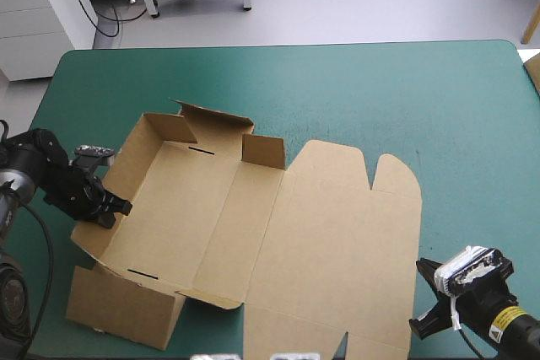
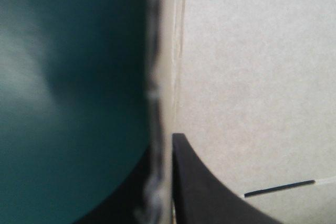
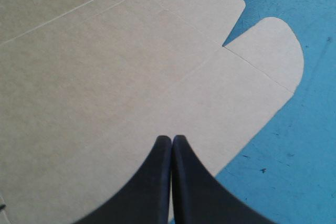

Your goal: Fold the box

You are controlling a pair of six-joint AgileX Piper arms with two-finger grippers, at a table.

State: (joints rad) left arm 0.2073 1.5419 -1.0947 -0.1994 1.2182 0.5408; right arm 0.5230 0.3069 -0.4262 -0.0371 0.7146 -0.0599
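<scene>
The left gripper (image 1: 111,205), its arm low and angled inward, pinches the raised side wall of the brown box (image 1: 321,233) between all-but-closed fingers, while the right gripper (image 3: 171,141), fingers pressed together and empty, points across the flat lid ahead of it on the teal-green cover (image 1: 405,99).

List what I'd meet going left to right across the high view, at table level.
Left claw, shut on the box → raised left wall → tray floor → flat lid → right claw, shut and holding nothing.
</scene>
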